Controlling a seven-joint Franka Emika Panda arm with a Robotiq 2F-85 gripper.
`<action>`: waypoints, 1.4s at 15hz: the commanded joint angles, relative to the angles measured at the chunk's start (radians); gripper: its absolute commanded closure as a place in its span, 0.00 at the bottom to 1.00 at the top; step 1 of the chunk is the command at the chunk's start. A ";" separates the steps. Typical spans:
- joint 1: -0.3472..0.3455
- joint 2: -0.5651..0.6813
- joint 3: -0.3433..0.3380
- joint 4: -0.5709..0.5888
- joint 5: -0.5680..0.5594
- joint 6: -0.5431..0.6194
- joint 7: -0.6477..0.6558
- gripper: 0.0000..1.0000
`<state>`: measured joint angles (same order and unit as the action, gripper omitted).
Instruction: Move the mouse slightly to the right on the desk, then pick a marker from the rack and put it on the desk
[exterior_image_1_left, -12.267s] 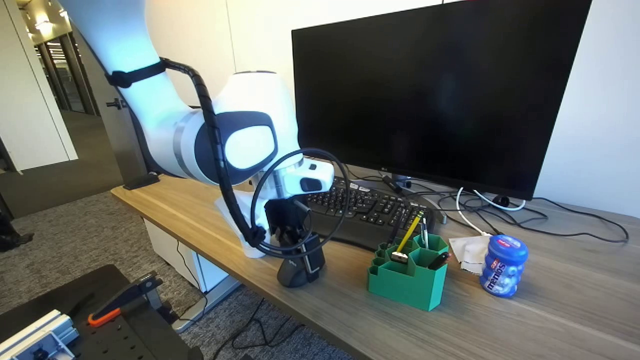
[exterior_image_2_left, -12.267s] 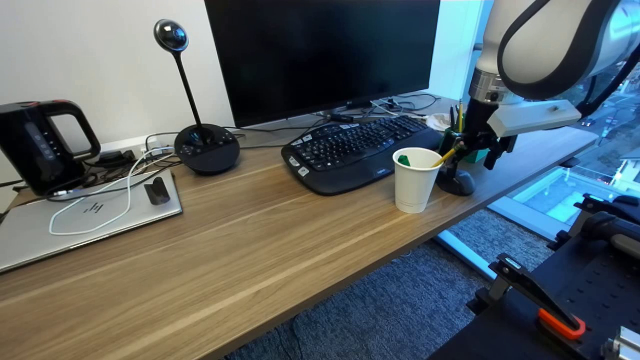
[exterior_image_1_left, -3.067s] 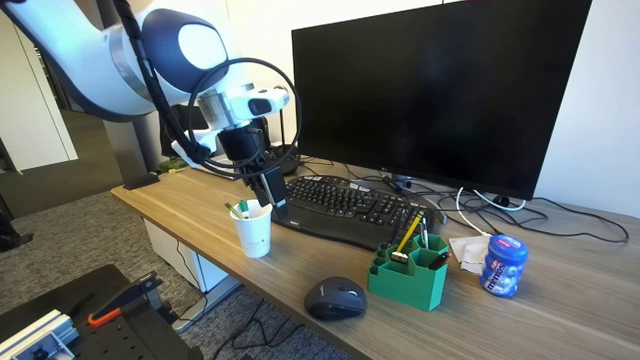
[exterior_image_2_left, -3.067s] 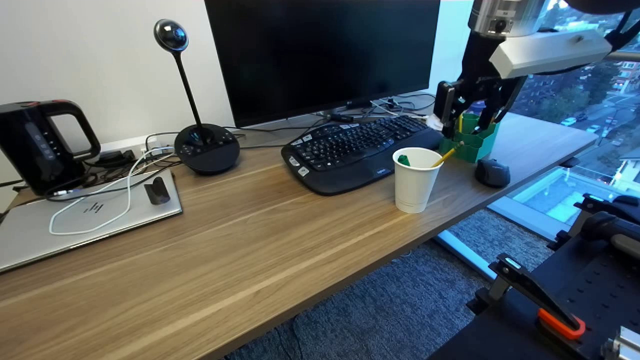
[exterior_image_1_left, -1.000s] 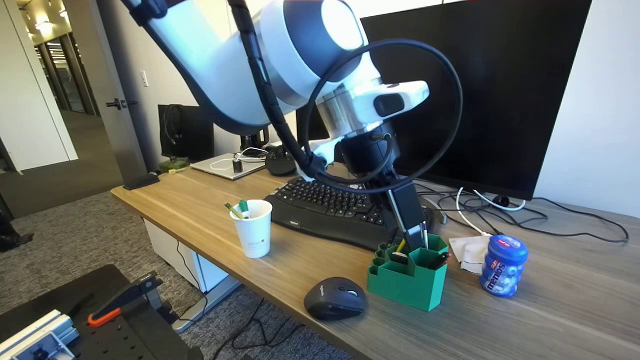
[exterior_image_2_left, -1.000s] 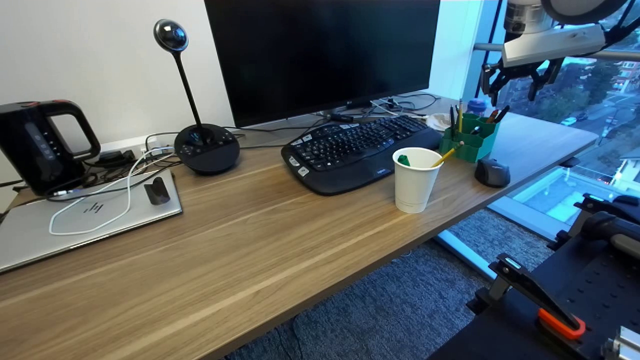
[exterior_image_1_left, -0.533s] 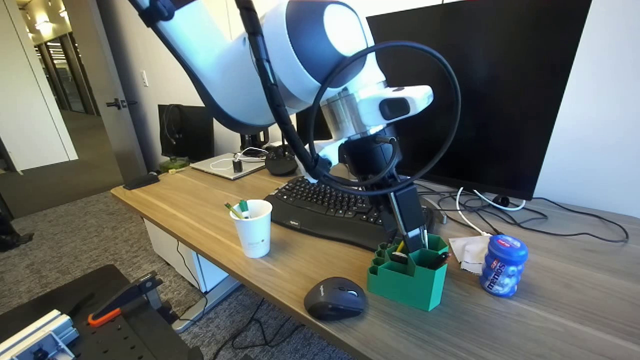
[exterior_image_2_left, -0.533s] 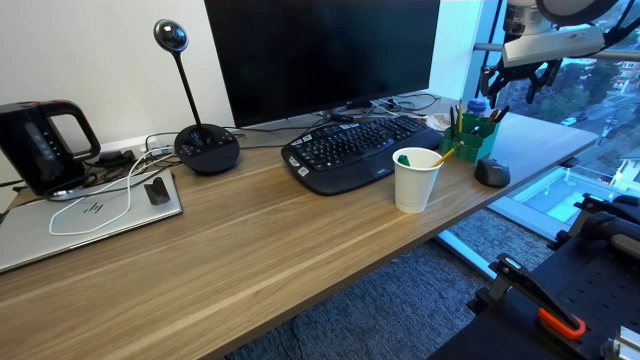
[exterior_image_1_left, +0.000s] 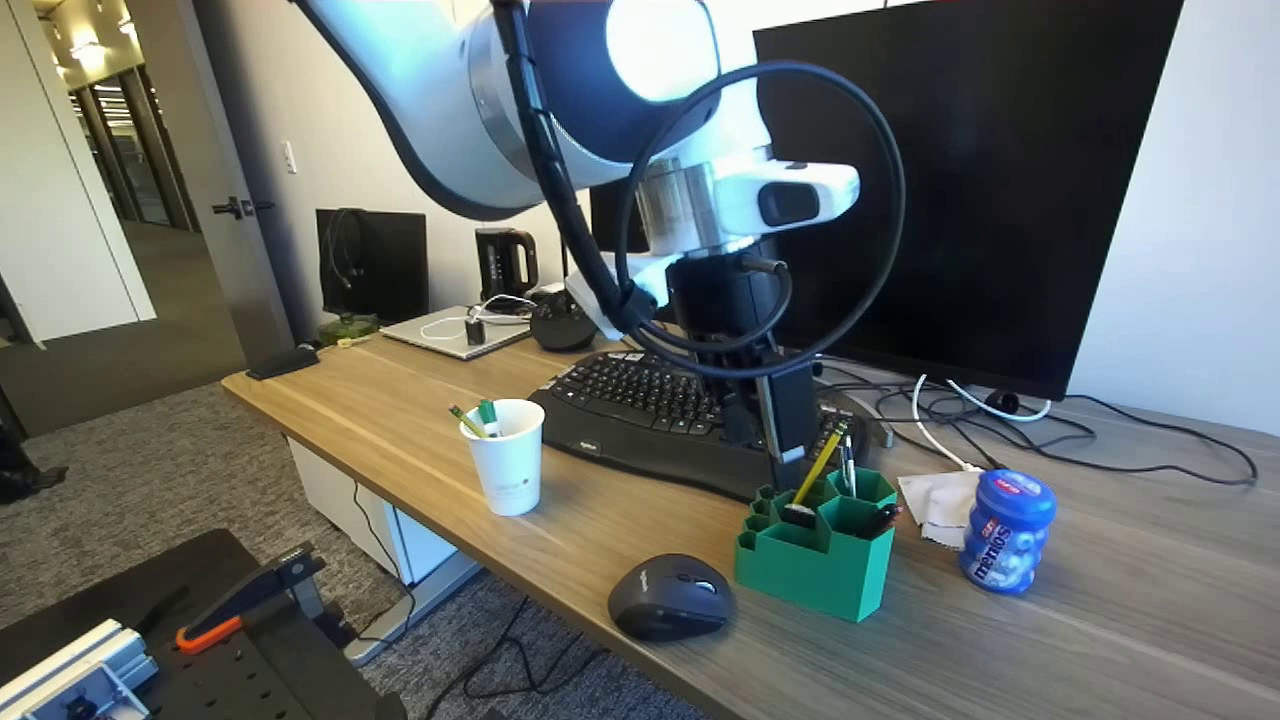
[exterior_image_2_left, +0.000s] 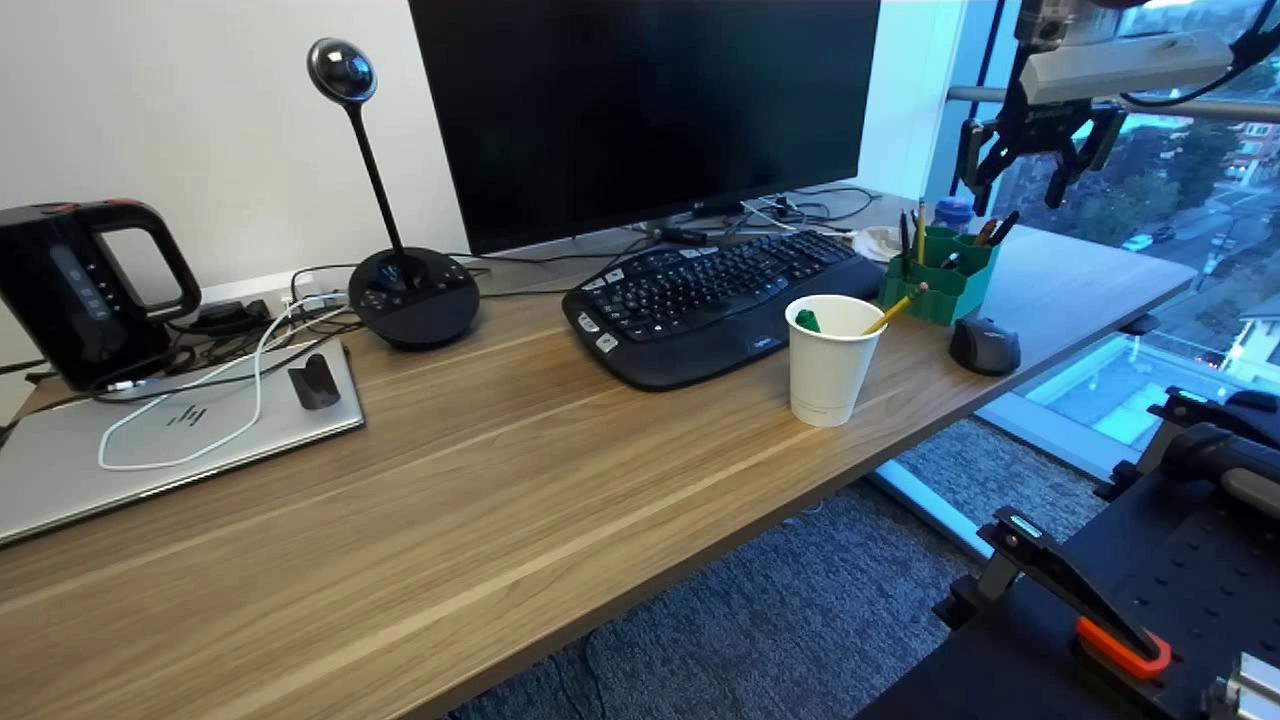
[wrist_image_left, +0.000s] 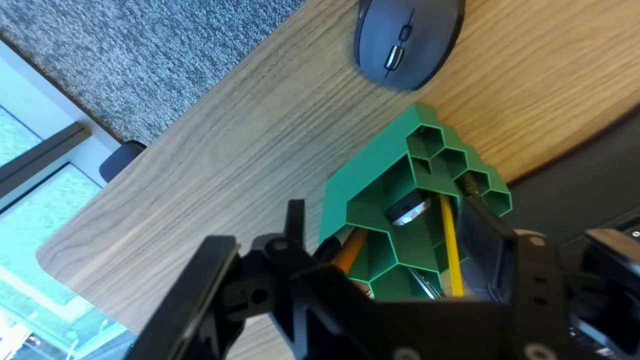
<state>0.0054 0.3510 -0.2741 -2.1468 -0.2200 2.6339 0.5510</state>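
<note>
Between the parted fingers of the gripper (exterior_image_2_left: 1016, 206) the way is free; below it, the leaning yellow pencil (wrist_image_left: 451, 245) and dark pens (exterior_image_2_left: 1004, 229) jut from the green rack (wrist_image_left: 370, 155). To one side rises the monitor (exterior_image_1_left: 960, 180); on its window side, bare desk (wrist_image_left: 225, 160) lies open.

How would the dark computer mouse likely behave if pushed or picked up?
The mouse would probably slide rather than tip, as it sits low and broad on the desk. Its rounded, smooth-looking top may slip from a grip. Near the desk's edge, it might drop off if pushed that way.
</note>
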 joint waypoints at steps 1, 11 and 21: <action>-0.021 -0.027 -0.004 0.014 0.027 -0.069 -0.041 0.47; -0.079 0.027 -0.020 0.110 0.031 -0.134 -0.044 0.47; -0.099 0.107 0.017 0.151 0.103 -0.083 -0.122 0.47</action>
<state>-0.0742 0.4383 -0.2843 -2.0209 -0.1629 2.5363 0.4861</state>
